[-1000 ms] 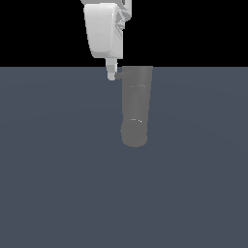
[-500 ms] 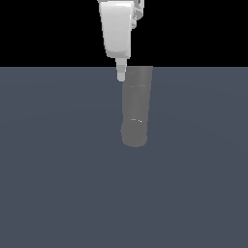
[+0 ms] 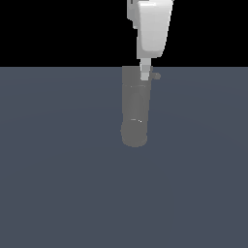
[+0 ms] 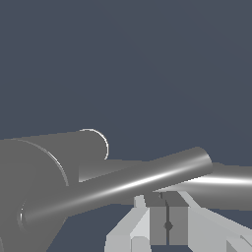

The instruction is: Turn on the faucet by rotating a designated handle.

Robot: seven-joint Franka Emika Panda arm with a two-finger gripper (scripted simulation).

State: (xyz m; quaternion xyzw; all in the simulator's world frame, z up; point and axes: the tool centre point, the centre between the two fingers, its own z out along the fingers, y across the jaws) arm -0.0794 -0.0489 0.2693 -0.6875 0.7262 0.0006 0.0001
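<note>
The faucet [image 3: 134, 109] stands upright on the floor [image 3: 58, 174] in the exterior view, its rounded end at the bottom and its flat end at the top. The handle [image 3: 155, 76] juts from near the top toward the exterior view's right. The gripper [image 3: 144, 72] comes down from above over the faucet's top, just beside the handle. In the wrist view the handle [image 4: 147, 179] crosses just in front of the fingers [image 4: 167, 216], with the faucet [image 4: 44, 167] beside it.
</note>
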